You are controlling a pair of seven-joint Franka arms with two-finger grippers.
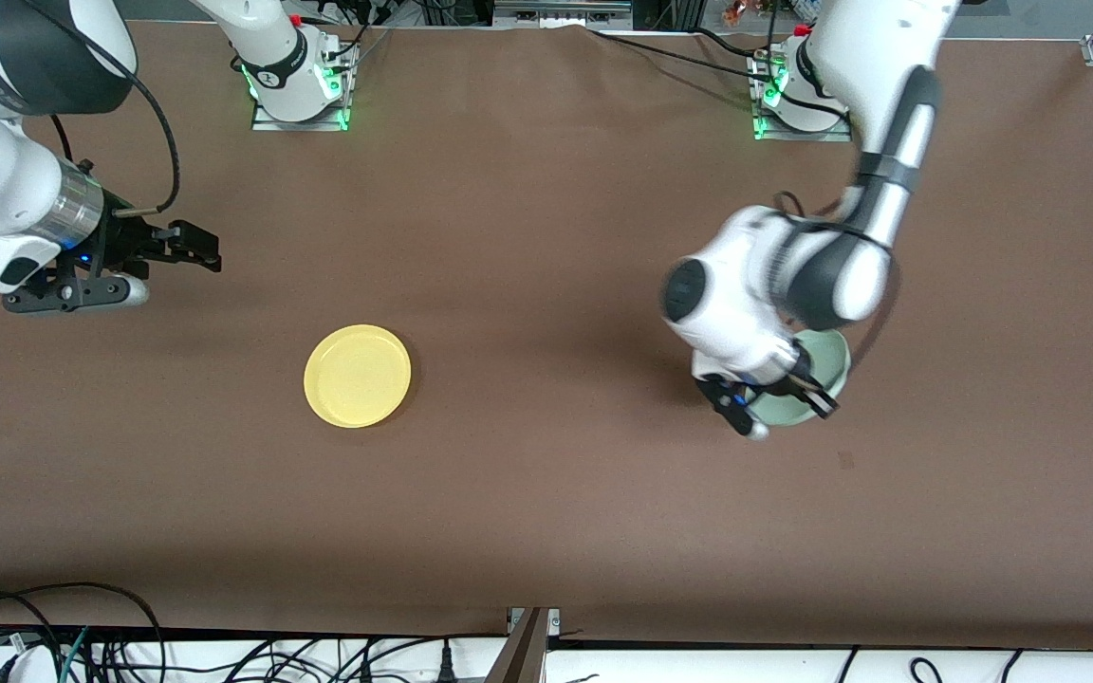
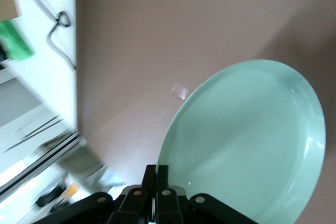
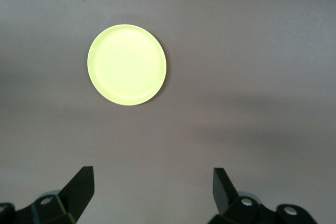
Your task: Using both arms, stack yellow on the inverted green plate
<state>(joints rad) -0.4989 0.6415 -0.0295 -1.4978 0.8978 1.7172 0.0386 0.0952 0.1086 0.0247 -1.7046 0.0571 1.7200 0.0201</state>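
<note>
The left tool (image 1: 779,403) is clamped on the rim of the green plate (image 1: 817,375), its two fingers (image 2: 156,182) pinched tight together over the edge in the left wrist view, with the plate's smooth hollow face (image 2: 247,145) turned toward that camera. From the front camera the plate is mostly hidden under the left arm's white wrist, with only a pale crescent showing past it, over the brown surface (image 1: 546,493) toward the left arm's end. The plate is tilted rather than flat, though how far off the surface it sits cannot be told. A small pale mark (image 2: 181,91) lies on the surface just beside the plate's edge in the left wrist view. The yellow plate (image 1: 358,376) lies flat and rim up on the surface, toward the right arm's end and well apart from the green plate; nothing touches it. The right tool (image 1: 188,247) hangs over the surface near the right arm's end of the table, farther from the front camera than the yellow plate, its fingers (image 3: 79,190) spread wide and holding nothing. In the right wrist view the yellow plate (image 3: 126,64) shows whole and round between and past those spread fingertips. Cables (image 1: 44,636) run along the white edge nearest the front camera.
</note>
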